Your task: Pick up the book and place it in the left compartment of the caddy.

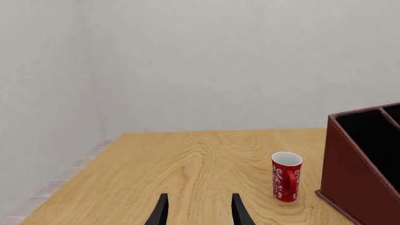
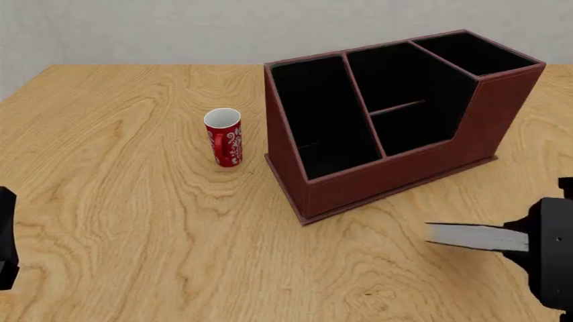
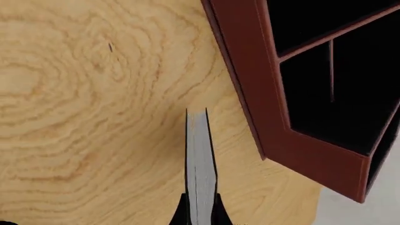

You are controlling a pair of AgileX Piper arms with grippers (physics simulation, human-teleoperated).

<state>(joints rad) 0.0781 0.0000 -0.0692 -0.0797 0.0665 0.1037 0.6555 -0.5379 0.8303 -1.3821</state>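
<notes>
The book [image 2: 473,236] is held edge-on above the table at the front right, its white page edges showing. My right gripper [image 2: 530,241] is shut on it. In the right wrist view the book [image 3: 200,159] sticks out between the dark fingers [image 3: 181,211], just in front of the caddy's low front wall. The reddish-brown caddy [image 2: 394,176] stands right of the table's middle. Its left compartment [image 2: 313,114], long and black-lined, holds nothing. My left gripper [image 1: 198,208] is open with nothing in it, low at the front left.
A red patterned cup [image 2: 224,137] stands upright just left of the caddy; the left wrist view shows the cup [image 1: 287,176] beside the caddy's side wall [image 1: 350,187]. The left arm's dark body [image 2: 5,238] sits at the front left edge.
</notes>
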